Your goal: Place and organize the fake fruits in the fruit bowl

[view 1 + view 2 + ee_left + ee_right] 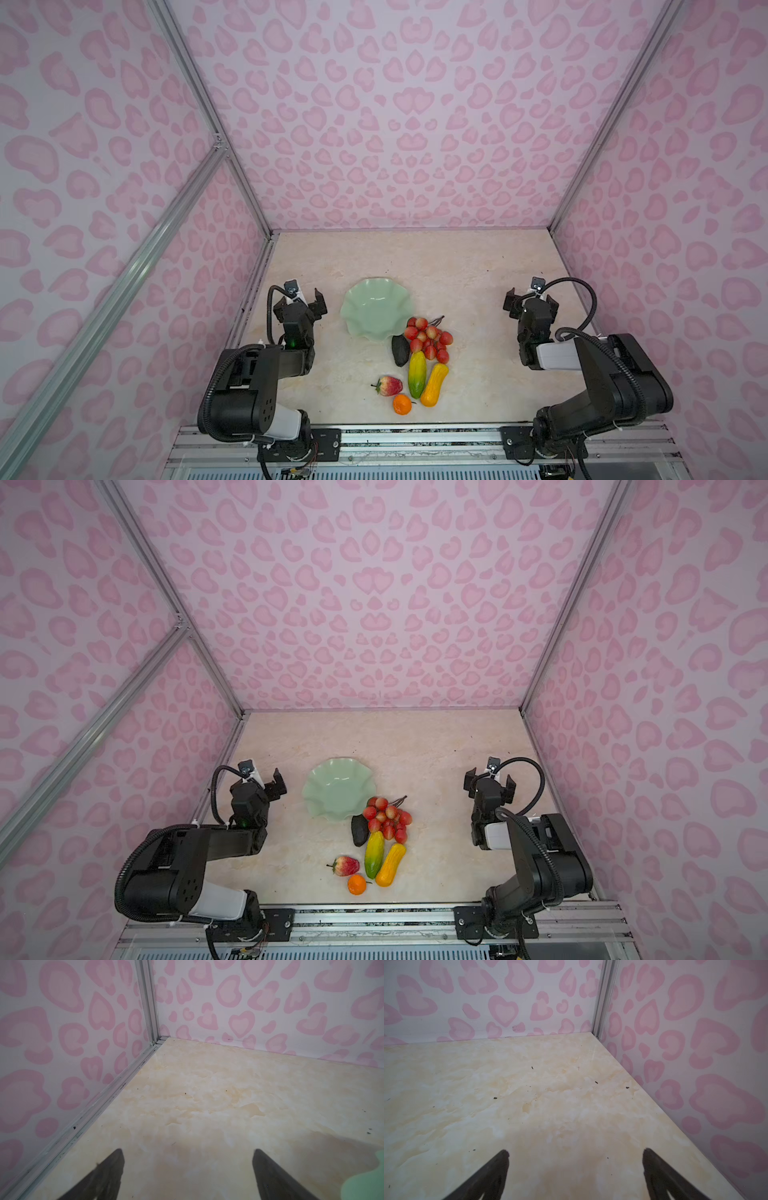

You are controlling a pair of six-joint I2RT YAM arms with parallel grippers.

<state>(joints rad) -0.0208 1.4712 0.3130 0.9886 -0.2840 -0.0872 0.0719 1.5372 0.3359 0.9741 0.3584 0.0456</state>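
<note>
The pale green fruit bowl sits empty at mid-table; its rim shows at the edge of the left wrist view. All the fake fruits lie on the table just in front of it: a red berry cluster, a blackish avocado, a yellow-green oblong, an orange-yellow gourd, a strawberry and a small orange. My left gripper is open and empty, left of the bowl. My right gripper is open and empty, far right of the fruits.
Pink heart-patterned walls close in the marbled table on three sides, with metal frame posts in the back corners. A metal rail carrying both arm bases runs along the front edge.
</note>
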